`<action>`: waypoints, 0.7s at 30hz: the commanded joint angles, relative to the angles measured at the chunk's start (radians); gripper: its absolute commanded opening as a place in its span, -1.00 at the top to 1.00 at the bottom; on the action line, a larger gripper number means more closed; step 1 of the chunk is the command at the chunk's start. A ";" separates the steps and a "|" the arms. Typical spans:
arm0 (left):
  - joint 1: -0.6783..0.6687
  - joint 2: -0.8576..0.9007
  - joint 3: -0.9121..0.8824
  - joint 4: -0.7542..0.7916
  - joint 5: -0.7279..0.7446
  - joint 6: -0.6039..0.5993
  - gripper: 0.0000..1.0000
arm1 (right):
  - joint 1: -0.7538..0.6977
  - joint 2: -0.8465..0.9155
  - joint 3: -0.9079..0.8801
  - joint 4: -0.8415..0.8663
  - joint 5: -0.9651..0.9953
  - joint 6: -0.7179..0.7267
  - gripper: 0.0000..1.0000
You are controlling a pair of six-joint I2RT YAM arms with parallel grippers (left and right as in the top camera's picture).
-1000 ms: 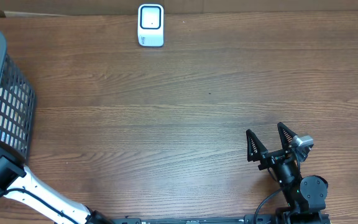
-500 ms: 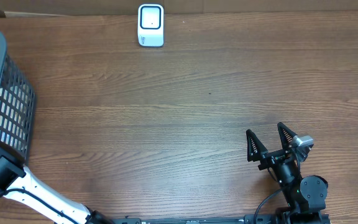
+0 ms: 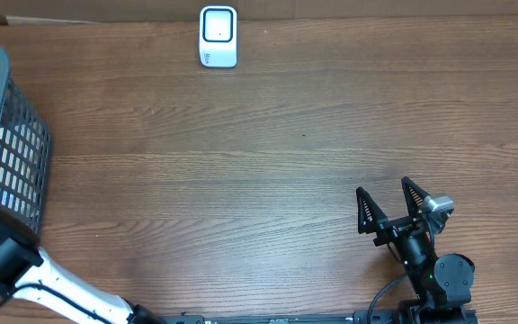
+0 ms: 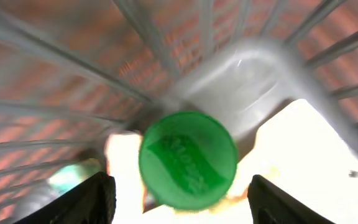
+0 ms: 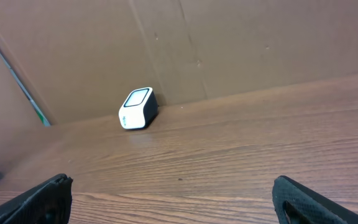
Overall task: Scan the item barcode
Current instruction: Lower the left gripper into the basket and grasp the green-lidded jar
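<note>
item with a green lid [image 4: 188, 159] sits inside the wire basket [image 3: 12, 135] at the left edge of the table [image 3: 286, 180]. the left pincer [image 4: 180, 183] is down in the basket, fingers apart on either side of the lid and not touching it, likely lined up for a grab. the right pincer [image 3: 389, 209] rests near the right, jaws wide and empty. it keeps clear of the white scanner [image 3: 218, 36] at the far side, where the barcode must go.

The desk [image 3: 268, 162] is brown wood grain, smooth with a dull sheen. The scanner [image 3: 218, 36] is glossy white plastic. The basket [image 3: 12, 153] looks like matt grey plastic lattice (blurred up close). The cap [image 4: 188, 159] is smooth green plastic with raised lettering. The cardboard [image 5: 260, 43] is matt brown.
</note>
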 commanded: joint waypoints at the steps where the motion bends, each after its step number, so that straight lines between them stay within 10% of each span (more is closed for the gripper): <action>1: -0.013 -0.121 0.030 -0.003 0.017 -0.048 -0.43 | -0.007 -0.011 -0.011 0.006 0.005 0.000 -1.00; 10: 0.007 -0.072 0.017 -0.027 0.020 -0.053 -0.86 | -0.007 -0.011 -0.011 0.006 0.005 0.000 -1.00; 21: 0.014 0.035 0.016 0.003 0.035 0.006 -0.89 | -0.007 -0.011 -0.011 0.006 0.005 0.000 -1.00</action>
